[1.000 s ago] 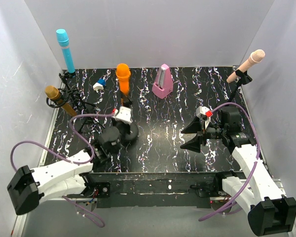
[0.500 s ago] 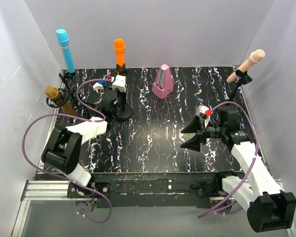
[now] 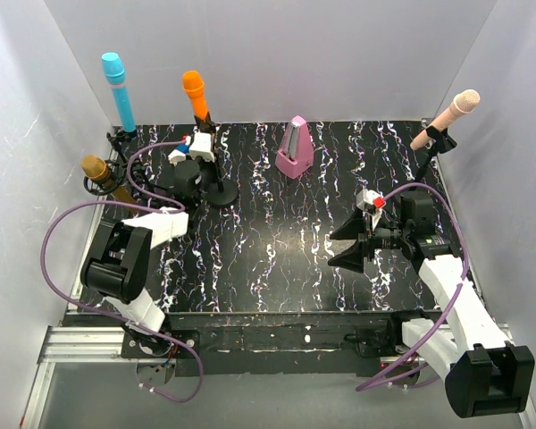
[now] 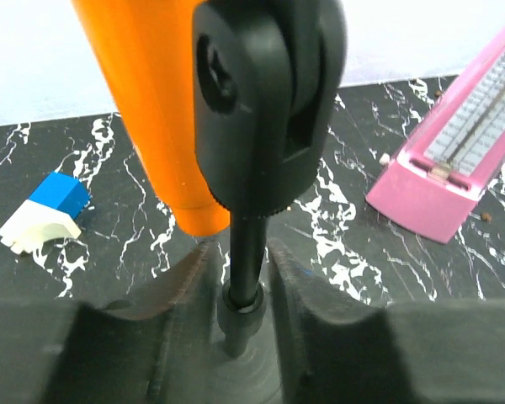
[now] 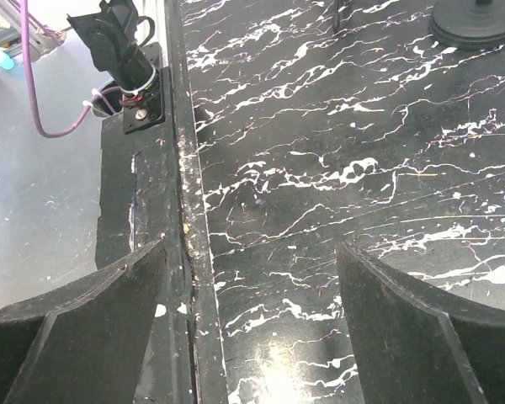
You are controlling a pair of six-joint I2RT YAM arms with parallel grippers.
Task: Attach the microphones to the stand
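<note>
The orange microphone (image 3: 194,89) sits in the black clip (image 4: 265,101) of a stand with a round base (image 3: 220,193), at the back left of the table. My left gripper (image 3: 199,166) is opening around this stand's thin pole (image 4: 246,252), with a finger (image 4: 172,311) on either side, just below the orange microphone (image 4: 156,118). The cyan-blue microphone (image 3: 117,90) and the gold microphone (image 3: 98,172) are held on stands at the far left. The pale pink-beige microphone (image 3: 448,116) is held on a stand at the back right. My right gripper (image 3: 347,242) is open and empty over the table (image 5: 252,320).
A pink metronome (image 3: 294,148) stands at the back middle and also shows in the left wrist view (image 4: 454,160). A small blue and white block (image 3: 180,153) lies next to the orange microphone's stand (image 4: 44,210). White walls close in three sides. The table's marbled top lies under my right gripper.
My left arm has carried the orange microphone and its stand from the near left-middle of the table to the back left. The right arm has hardly moved.
</note>
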